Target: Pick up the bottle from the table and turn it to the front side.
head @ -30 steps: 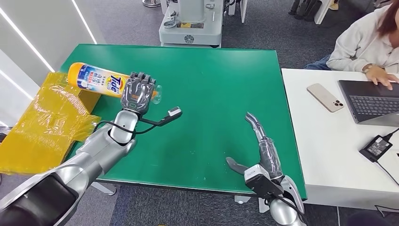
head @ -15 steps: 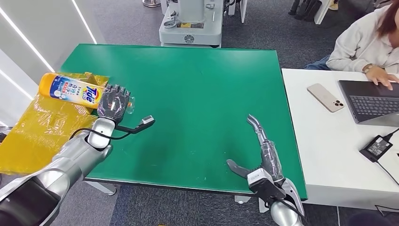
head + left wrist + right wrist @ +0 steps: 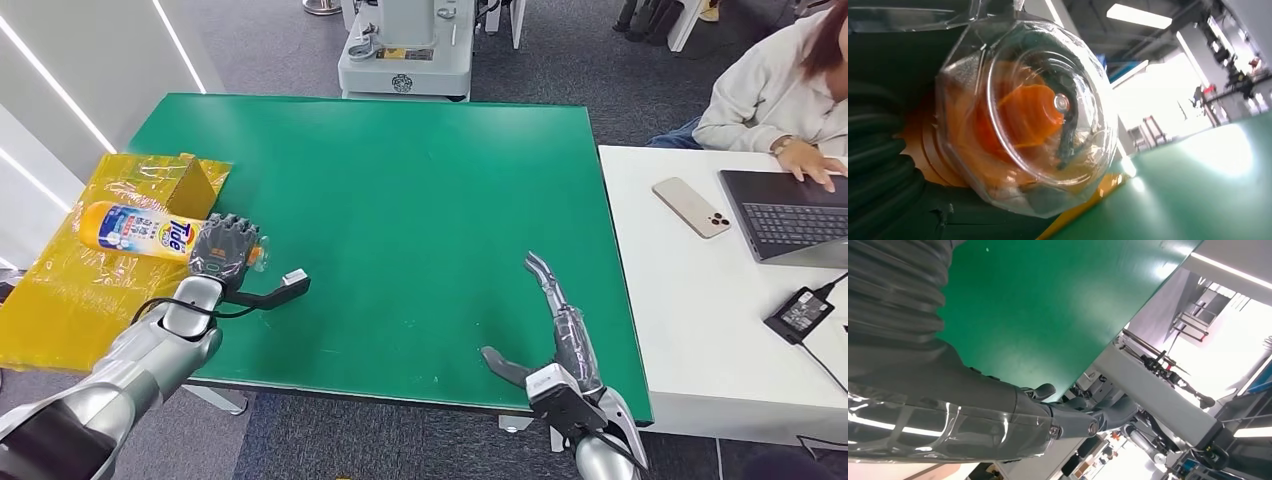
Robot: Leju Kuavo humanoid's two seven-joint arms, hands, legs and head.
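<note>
Fingers (image 3: 228, 236) of the left hand (image 3: 222, 252) are wrapped round the neck end of the Tide detergent bottle (image 3: 135, 228), gripping it just behind its clear cap (image 3: 1028, 115); the left wrist view looks straight at that cap with the orange nozzle inside. The bottle lies roughly level, label up, its yellow body pointing toward the left edge of the green table (image 3: 420, 200) and hanging over the yellow plastic-wrapped box (image 3: 70, 290) that lies on the table's left end.

A second ago the bottle was held over the table's left part, higher in the head view; half a second ago it was nearer the left edge. Now it is lower and further left, over the box. So the arm has carried it steadily left and down, label staying upward throughout. The pickup is done and the label faces the camera, so the turn looks largely complete; this motion reads more like carrying the bottle to a drop place than turning it.

The right hand (image 3: 555, 320) rests near the table's front right corner, fingers stretched out flat and apart, holding nothing, barely shifted.
</note>
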